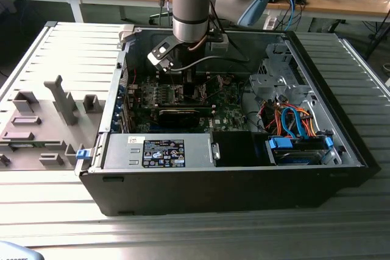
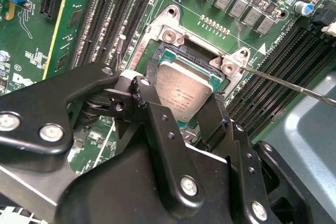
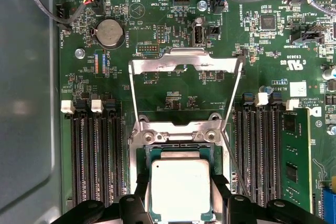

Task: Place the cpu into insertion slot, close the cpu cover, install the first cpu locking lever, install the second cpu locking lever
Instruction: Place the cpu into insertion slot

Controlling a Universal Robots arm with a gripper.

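The cpu (image 3: 181, 190), a square chip with a silver-grey top, lies level in the insertion slot (image 3: 178, 152); whether it is fully seated I cannot tell. My gripper (image 3: 180, 199) is shut on it, one black finger (image 3: 140, 199) against each of two opposite edges. In the second wrist view the gripper (image 2: 178, 100) clamps the cpu (image 2: 184, 90) over the slot (image 2: 181, 52). The cpu cover (image 3: 184, 66) is swung open, a thin silver frame tilted back from its hinge. A thin locking lever (image 2: 294, 85) sticks out unlatched. In the exterior view the gripper (image 1: 178, 76) is deep inside the computer case.
Long black memory slots (image 3: 97, 156) flank the socket on both sides. A round battery (image 3: 109, 32) and cables lie beyond the cover. The open case (image 1: 244, 181) holds a power supply, a drive cage and coloured cables (image 1: 292, 120). Grey fixture blocks (image 1: 61, 98) stand at the exterior view's left.
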